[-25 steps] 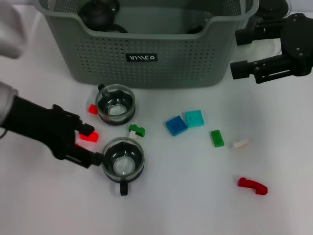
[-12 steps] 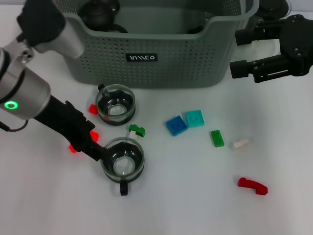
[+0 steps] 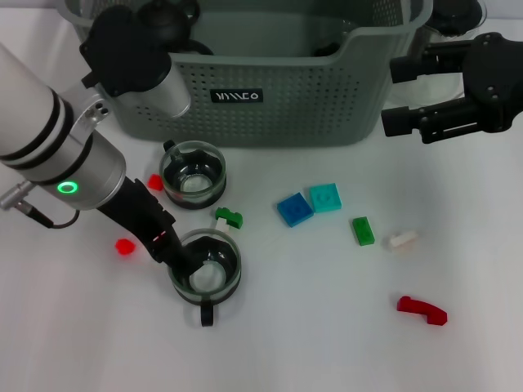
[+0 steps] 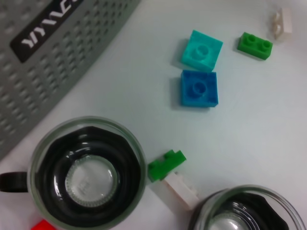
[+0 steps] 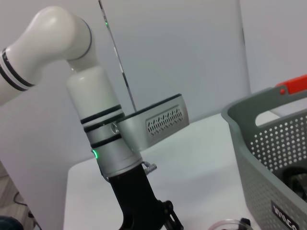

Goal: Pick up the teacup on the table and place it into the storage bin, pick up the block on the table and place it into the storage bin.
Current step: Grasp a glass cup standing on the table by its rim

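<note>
Two glass teacups stand in front of the storage bin: one close to its wall, one nearer me with its handle toward me. My left gripper reaches down at the near cup's left rim, its tip overlapping the glass. The left wrist view shows the far teacup, part of the near teacup and a green-and-white block between them. Blue, teal and green blocks lie to the right. My right gripper hangs open beside the bin's right end.
A white block, a curved red piece and two small red blocks also lie on the white table. A dark round pot sits inside the bin. My left arm fills the right wrist view.
My left arm has swung in over the table and its gripper has moved right, from the red block to the near teacup's rim. That red block is now hidden beneath my left gripper. The right arm barely moved.
</note>
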Robot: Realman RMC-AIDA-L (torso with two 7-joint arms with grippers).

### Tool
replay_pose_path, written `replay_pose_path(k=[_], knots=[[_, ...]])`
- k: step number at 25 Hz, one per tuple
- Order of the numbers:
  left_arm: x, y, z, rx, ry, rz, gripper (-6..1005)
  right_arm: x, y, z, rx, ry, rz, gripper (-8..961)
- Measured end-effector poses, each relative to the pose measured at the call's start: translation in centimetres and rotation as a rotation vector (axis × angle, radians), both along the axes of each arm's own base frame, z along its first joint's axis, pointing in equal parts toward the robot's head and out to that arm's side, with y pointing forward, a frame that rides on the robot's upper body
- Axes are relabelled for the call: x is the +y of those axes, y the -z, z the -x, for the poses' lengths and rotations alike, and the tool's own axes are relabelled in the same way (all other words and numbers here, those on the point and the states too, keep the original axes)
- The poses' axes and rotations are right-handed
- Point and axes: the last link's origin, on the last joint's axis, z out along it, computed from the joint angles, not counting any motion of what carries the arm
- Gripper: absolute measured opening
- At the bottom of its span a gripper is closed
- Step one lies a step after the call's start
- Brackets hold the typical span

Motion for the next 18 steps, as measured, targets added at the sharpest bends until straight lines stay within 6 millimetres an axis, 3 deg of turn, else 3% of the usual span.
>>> replay_pose_path(k=[18], knots=[[0.4, 2.4, 0.6, 0.064, 0.014, -0.015, 630, 0.3, 0.2, -0.3, -0.021, 0.007, -0.011, 915]])
